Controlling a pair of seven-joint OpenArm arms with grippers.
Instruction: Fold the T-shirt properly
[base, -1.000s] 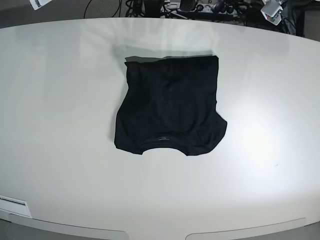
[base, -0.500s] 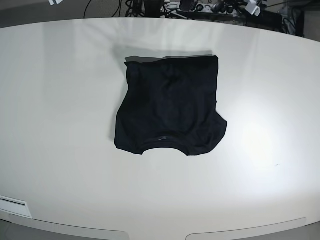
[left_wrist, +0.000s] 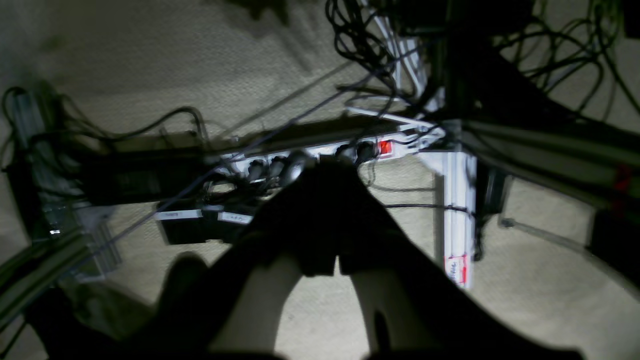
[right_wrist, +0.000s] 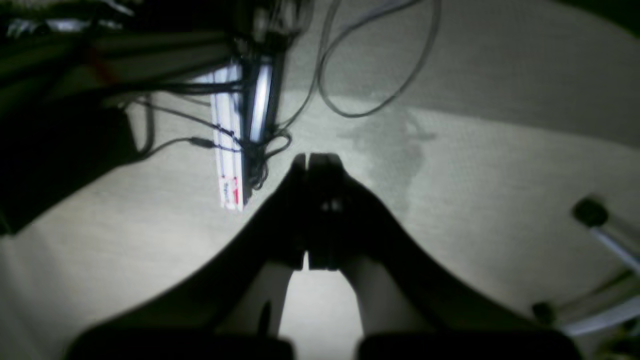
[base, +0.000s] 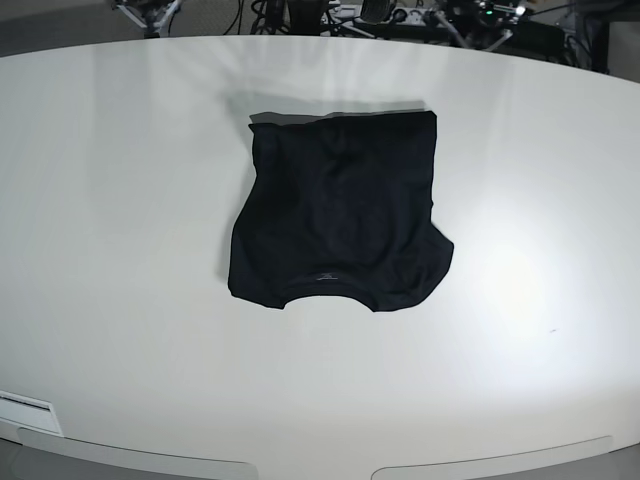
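The black T-shirt (base: 340, 215) lies folded on the white table (base: 120, 200), near its middle, with the round neck toward the front edge and a thin grey strip of cloth showing at its back edge. No gripper is near it. My left gripper (left_wrist: 327, 167) is shut and empty, held beyond the table over the carpet and a power strip (left_wrist: 310, 155). My right gripper (right_wrist: 306, 160) is shut and empty, also over the carpet. In the base view only bits of the arms (base: 150, 12) show at the table's far edge.
Behind the table lie cables and a power strip (base: 400, 15). A white aluminium post (left_wrist: 457, 210) with tangled cables stands on the carpet; it also shows in the right wrist view (right_wrist: 232, 150). A chair base (right_wrist: 595, 225) sits at the right.
The white arm parts at the far corners of the base view have moved inward and back, nearly out of sight. The T-shirt has not moved.
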